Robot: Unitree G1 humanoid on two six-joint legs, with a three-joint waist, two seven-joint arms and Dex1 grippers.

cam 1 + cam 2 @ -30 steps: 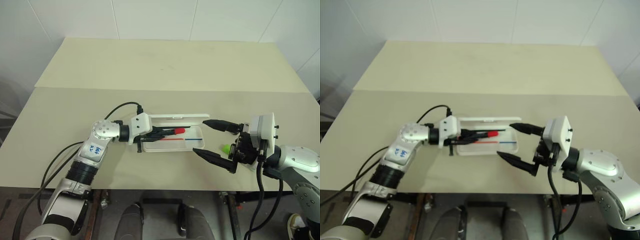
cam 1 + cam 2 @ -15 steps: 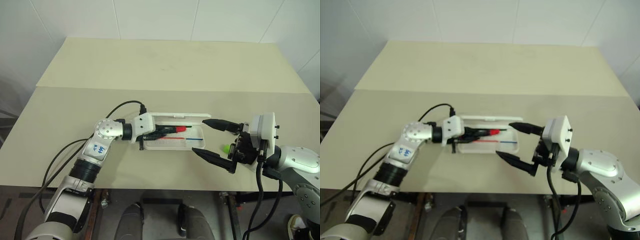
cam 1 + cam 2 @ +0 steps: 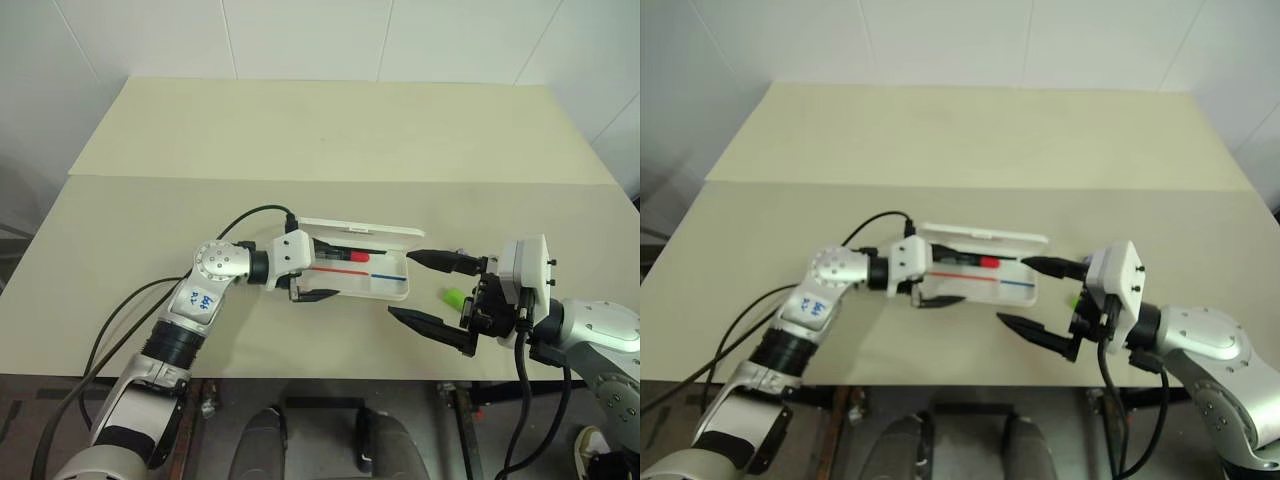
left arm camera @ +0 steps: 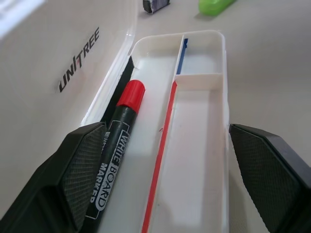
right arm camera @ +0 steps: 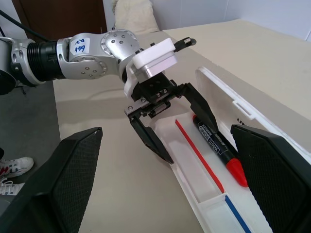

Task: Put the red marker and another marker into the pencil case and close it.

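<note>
Since a second ago, our left fingers (image 4: pixel 82 179) have released the red marker (image 4: pixel 114 148), now lying in the pencil case (image 3: pixel 395 290). Right fingers (image 5: pixel 73 170) spread, empty. Green marker (image 3: pixel 455 297) awaits on the bench (image 3: pixel 300 130).

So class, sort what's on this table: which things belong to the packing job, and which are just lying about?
Belongs to the job:
- red marker, lying in the open case
- pencil case
- green marker, on the table beyond the case

Just lying about:
- small dark piece beside the green marker
</note>
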